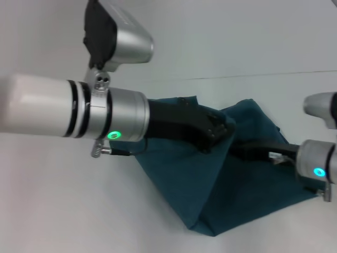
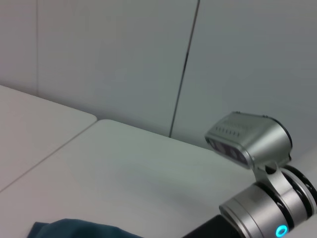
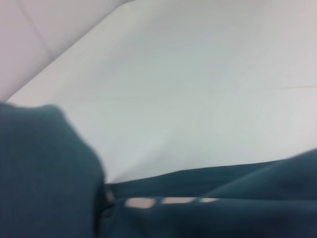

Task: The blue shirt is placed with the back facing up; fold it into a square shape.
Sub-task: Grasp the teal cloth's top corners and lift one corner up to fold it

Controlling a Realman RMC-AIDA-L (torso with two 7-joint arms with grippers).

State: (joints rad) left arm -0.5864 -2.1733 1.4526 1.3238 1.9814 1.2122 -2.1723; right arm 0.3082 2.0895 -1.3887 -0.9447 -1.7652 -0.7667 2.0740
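— Closest to the head camera, what fills the view?
— Left arm's white and silver forearm; its black left end effector [image 1: 213, 132] reaches over the blue shirt [image 1: 210, 184] and is clamped on a raised fold of it.
— And the other side?
— Right end effector [image 1: 247, 153] sits low on the cloth; whether it is apart or together, I cannot tell.
— Where is the shirt?
— Bunched and partly folded on the white tabletop [image 1: 63, 200], between both arms. The right wrist view shows its teal cloth with a cream strip.
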